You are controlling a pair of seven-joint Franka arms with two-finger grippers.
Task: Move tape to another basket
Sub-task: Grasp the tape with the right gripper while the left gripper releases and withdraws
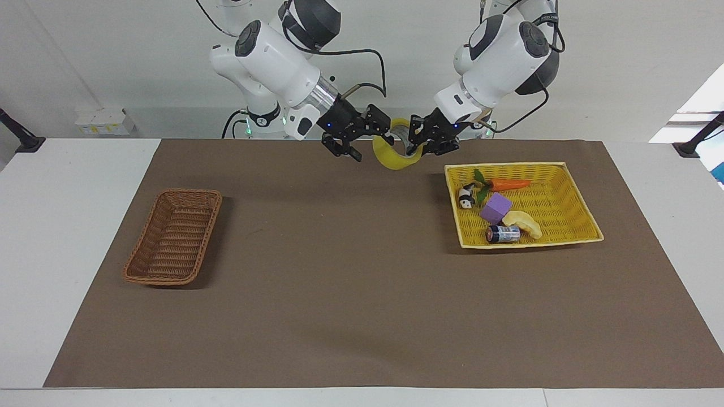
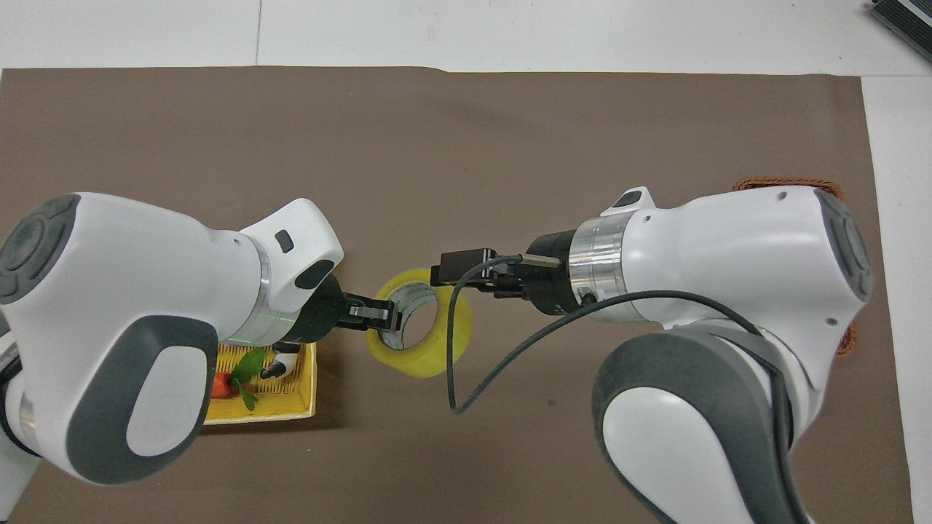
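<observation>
Packing tape [image 1: 394, 157], clamped by the left tool [image 1: 423, 144], is offered mid-air to the open right tool [image 1: 367, 139]; the wicker basket [image 1: 148, 265], at nine o'clock, is unfilled.

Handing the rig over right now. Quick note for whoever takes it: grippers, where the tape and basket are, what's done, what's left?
Left gripper: shut on the tape, pinching the ring's wall, in the air over the brown mat between the two baskets.
Right gripper: open, right beside the tape at its other edge; no grip yet.
Wicker basket: empty, at the right arm's end of the table.
Yellow tray: holds a carrot, panda, purple block, battery and banana toy.
Done: tape out of the tray, carried to mid-table.
Left: probably hand over to the right gripper, release left, drop the tape in the wicker basket.
</observation>
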